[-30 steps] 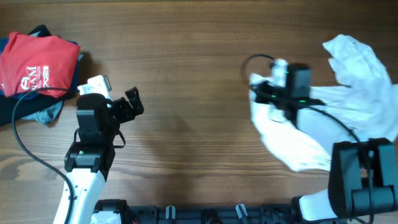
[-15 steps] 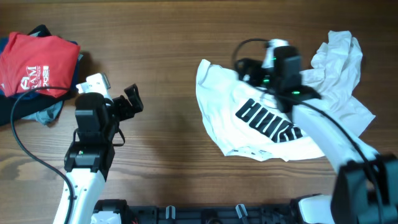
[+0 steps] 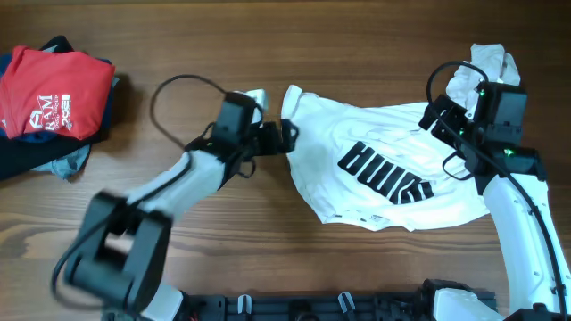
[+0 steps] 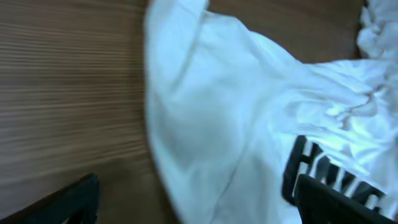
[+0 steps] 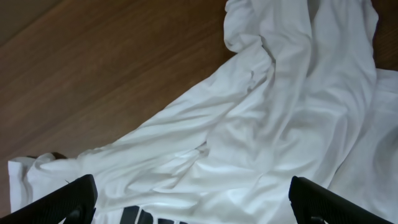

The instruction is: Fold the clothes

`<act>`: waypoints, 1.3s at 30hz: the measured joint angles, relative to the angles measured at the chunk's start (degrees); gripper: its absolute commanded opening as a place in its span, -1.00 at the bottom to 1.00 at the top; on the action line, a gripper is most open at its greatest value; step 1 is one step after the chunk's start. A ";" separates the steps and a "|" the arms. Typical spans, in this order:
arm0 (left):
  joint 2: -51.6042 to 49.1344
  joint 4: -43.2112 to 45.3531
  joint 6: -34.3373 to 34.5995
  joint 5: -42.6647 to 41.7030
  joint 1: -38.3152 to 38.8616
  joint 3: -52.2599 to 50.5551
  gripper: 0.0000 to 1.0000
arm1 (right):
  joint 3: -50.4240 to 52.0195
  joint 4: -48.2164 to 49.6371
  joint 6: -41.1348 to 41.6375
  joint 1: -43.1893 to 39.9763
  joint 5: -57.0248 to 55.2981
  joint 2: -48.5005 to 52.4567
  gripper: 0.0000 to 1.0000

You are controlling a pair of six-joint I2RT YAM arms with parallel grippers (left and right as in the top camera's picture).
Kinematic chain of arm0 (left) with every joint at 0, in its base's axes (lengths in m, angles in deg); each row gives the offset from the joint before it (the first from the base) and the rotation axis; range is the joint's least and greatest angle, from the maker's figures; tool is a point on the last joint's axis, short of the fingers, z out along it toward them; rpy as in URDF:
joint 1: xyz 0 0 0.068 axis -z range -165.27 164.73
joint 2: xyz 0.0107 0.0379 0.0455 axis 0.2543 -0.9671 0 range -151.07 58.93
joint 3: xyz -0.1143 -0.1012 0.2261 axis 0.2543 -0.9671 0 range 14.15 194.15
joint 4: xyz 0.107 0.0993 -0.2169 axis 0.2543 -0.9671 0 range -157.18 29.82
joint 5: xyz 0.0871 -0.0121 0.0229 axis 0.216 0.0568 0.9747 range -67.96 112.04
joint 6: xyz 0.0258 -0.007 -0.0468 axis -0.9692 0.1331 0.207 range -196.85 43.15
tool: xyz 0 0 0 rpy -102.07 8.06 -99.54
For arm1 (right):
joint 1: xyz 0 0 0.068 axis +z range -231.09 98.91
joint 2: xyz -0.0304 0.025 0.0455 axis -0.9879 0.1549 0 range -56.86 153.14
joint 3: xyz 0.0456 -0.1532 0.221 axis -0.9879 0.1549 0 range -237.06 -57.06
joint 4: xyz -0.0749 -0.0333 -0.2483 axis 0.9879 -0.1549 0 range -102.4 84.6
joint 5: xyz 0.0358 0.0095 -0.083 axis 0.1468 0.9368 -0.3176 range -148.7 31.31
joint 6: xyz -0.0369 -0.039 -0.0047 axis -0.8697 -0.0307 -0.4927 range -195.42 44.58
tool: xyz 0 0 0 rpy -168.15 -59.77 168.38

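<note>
My left gripper (image 3: 286,137), spread wide and holding nothing, hangs at the left edge of the rumpled white black-lettered T-shirt (image 3: 384,125) lying right of centre, while my right gripper (image 3: 439,119), likewise spread and empty, hovers over its far-right folds.

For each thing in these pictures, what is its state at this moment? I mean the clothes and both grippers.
white T-shirt: mostly spread out, print facing up, far right part bunched, not folded.
red shirt: folded, on top of a pile.
dark clothes: crumpled under the red shirt.
left gripper: open, at the T-shirt's left edge, holding nothing.
right gripper: open, over the T-shirt's right part, holding nothing.
</note>
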 measured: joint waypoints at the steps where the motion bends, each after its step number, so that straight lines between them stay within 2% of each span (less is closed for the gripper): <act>1: -3.48 2.95 1.46 -2.62 0.39 0.94 0.99 | 0.00 -0.02 0.00 0.00 -0.02 0.00 0.99; 5: -9.29 8.79 4.94 -5.99 1.62 1.64 0.96 | 0.00 -0.15 -0.44 0.00 -0.02 0.00 0.99; 8: -9.77 9.62 2.16 -1.97 4.98 1.90 0.66 | 0.00 -0.15 -0.68 0.00 -0.02 0.02 0.99; 10: -10.60 10.71 0.76 0.92 7.39 1.97 0.30 | 0.00 0.00 -0.70 0.00 -0.02 0.02 0.99; 12: -11.34 10.97 0.04 3.19 8.70 2.14 -0.17 | 0.00 0.02 -0.90 0.00 0.00 0.00 0.99; 14: -12.17 11.45 -0.22 5.66 9.05 2.21 -0.92 | 0.00 0.00 -1.53 0.00 0.00 0.00 0.98; 20: -13.38 15.72 -0.42 9.44 6.45 2.16 -0.93 | 0.00 -0.46 -2.21 0.00 -0.02 0.00 0.99; 23: -13.38 15.43 -0.42 11.63 0.20 3.19 -0.93 | 0.00 -1.49 -2.21 0.00 0.00 0.02 0.99; 27: -13.38 15.30 -0.44 13.44 -12.20 14.43 -0.91 | 0.00 -2.56 -2.32 0.00 -0.02 0.00 0.99; 28: -13.31 15.52 -0.48 13.88 -14.88 17.59 -0.49 | 0.00 -2.71 -2.38 0.00 -0.02 0.00 0.99; 29: -13.27 15.32 -0.70 14.08 -16.90 20.13 0.18 | 0.00 -2.75 -2.40 0.00 0.00 0.02 0.99; 30: -13.27 15.17 -1.25 14.34 -19.41 23.58 1.00 | 0.00 -2.75 -2.40 0.00 -0.02 0.02 0.99; 31: -13.11 14.58 -1.79 14.62 -22.53 27.82 0.99 | 0.00 -2.75 -2.40 0.00 0.00 0.02 0.99; 34: -11.91 3.02 -2.03 11.67 -27.47 34.69 0.99 | 0.00 -2.51 -2.40 0.00 -0.02 0.02 0.99; 35: -11.37 -5.44 -2.12 7.56 -27.78 35.65 1.00 | 0.00 -2.23 -2.40 0.00 -0.02 0.00 0.98; 36: -11.37 -9.33 -2.01 5.16 -27.36 35.74 0.99 | 0.00 -2.14 -2.40 0.00 0.00 0.00 0.99; 39: -11.43 -33.51 -0.20 -0.96 -23.34 35.58 0.99 | 0.00 -1.75 -2.43 0.00 -0.11 0.00 0.99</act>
